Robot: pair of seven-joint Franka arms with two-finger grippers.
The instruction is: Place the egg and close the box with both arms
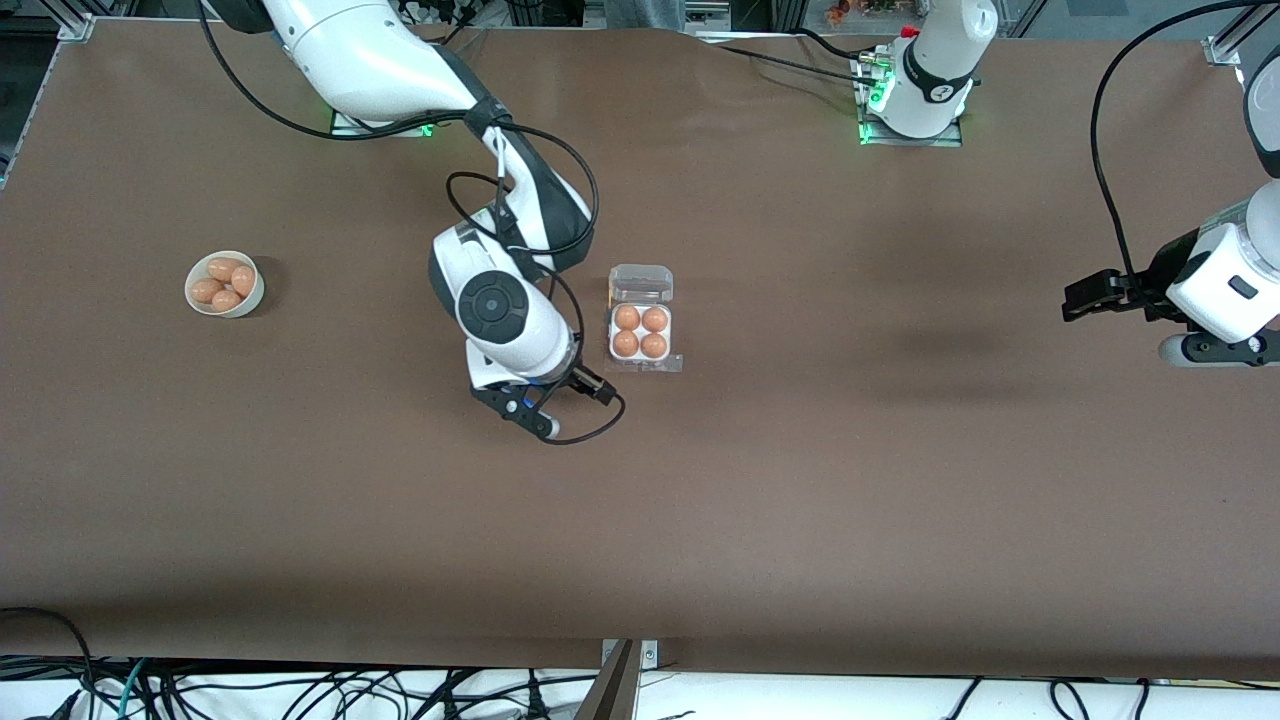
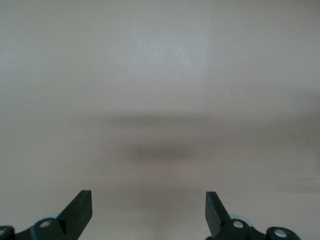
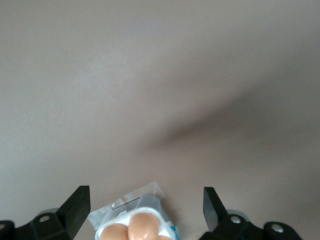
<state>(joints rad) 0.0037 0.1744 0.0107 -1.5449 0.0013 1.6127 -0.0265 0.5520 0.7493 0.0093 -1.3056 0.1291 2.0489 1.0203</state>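
The brown desk (image 1: 800, 500) carries everything, with the two arm bases along its edge farthest from the front camera. The right arm (image 1: 400, 60) reaches out from its base, bends at the elbow and turns its wrist downward, so the right pincer (image 1: 545, 400) hangs low over the desk just beside the box (image 1: 641, 330), toward the right arm's end. In the right wrist view its two fingers (image 3: 75, 207) stand wide apart with nothing between them, and the box (image 3: 132, 220) shows partly between them farther off. The left arm (image 1: 1225, 275) waits at its own end of the desk, folded with its forearm level; the left pincer (image 1: 1085, 298) is up over bare desk, well apart from the box. Its fingers (image 2: 80, 207) are likewise spread apart and empty.

One box sits near the middle of the desk, its clear lid (image 1: 640, 283) open and lying back on the side farther from the front camera. Four eggs (image 1: 640, 332) fill its four cells. One round white bowl (image 1: 225, 285) stands toward the right arm's end, holding four more eggs (image 1: 225, 283).
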